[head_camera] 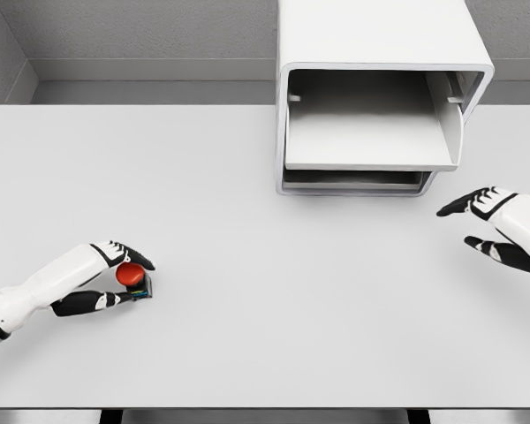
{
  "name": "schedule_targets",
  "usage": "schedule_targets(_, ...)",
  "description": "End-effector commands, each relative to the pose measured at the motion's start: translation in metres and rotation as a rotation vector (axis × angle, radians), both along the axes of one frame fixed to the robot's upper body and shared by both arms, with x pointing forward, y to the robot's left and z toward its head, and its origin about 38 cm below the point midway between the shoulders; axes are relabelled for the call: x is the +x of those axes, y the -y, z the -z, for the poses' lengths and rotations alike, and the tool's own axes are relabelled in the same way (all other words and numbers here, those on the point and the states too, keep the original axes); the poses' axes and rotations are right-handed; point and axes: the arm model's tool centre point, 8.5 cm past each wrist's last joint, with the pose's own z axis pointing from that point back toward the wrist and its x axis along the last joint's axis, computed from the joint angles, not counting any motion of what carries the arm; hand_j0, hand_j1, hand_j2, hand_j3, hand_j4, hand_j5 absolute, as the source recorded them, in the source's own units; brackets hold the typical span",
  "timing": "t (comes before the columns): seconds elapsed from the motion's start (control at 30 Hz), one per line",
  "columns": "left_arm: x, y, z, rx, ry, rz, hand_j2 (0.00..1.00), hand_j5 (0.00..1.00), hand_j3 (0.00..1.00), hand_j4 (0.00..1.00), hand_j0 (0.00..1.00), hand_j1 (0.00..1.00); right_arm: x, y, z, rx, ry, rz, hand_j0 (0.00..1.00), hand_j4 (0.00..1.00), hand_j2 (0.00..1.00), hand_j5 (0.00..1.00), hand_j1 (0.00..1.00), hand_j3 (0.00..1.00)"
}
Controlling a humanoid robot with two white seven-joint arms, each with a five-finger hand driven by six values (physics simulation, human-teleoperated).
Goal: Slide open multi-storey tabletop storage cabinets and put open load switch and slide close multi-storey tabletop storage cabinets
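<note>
The cabinet (384,93) stands at the back of the desk (265,291), right of the middle, its upper drawer (371,132) slid out toward the front. The switch (133,279) is at the front left, in the left hand (115,278). The right hand (499,230) hovers at the right edge, in front of the cabinet.

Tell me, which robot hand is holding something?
The left hand: its fingers close around the small red-topped switch. The right hand holds nothing.
</note>
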Motion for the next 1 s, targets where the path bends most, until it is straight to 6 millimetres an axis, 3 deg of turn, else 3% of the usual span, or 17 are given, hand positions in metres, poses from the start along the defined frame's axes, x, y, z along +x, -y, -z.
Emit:
schedule_targets(0.0, 0.000, 0.000, -0.001, -0.007, 0.001, -0.001, 0.55, 0.55, 0.55, 0.55, 0.55, 0.55, 0.000, -0.002, 0.000, 0.016, 0.004, -0.001, 0.70, 0.70, 0.70, 0.70, 0.70, 0.70)
schedule_targets(0.8, 0.003, 0.006, -0.016, -0.013, 0.045, 0.017, 0.45, 0.45, 0.45, 0.45, 0.45, 0.45, -0.001, -0.001, -0.002, 0.022, 0.010, 0.007, 0.73, 0.73, 0.73, 0.73, 0.73, 0.73)
schedule_targets(0.97, 0.009, 0.011, -0.028, -0.016, 0.084, 0.033, 0.43, 0.43, 0.43, 0.43, 0.43, 0.43, -0.001, -0.001, -0.002, 0.022, 0.010, 0.007, 0.73, 0.73, 0.73, 0.73, 0.73, 0.73)
